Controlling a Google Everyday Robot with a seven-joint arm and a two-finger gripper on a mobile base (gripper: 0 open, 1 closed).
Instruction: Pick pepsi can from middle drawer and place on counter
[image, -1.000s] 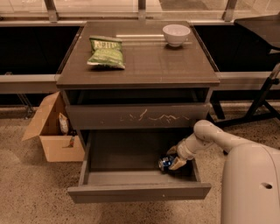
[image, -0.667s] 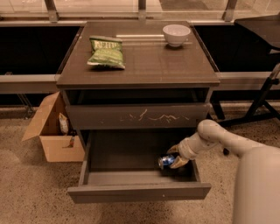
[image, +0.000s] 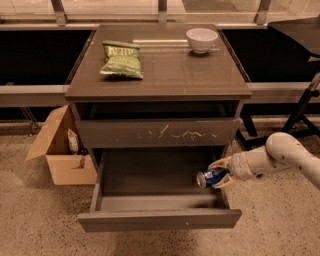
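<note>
The pepsi can (image: 210, 178) is blue with a silver end and lies sideways in my gripper (image: 218, 173), which is shut on it. The gripper holds it well above the floor of the open middle drawer (image: 159, 219), near the drawer's right wall. My white arm (image: 280, 154) reaches in from the right. The counter (image: 165, 70) is the dark flat top of the cabinet, well above the can.
A green chip bag (image: 121, 60) and a white bowl (image: 202, 39) sit on the counter. The scratched drawer front (image: 157, 132) is above the open drawer. An open cardboard box (image: 60, 147) stands on the floor at the left. A dark stand (image: 300, 110) is at the right.
The gripper has lifted the can well up and drawn it toward the drawer's right side. My arm has pulled back to the right.
</note>
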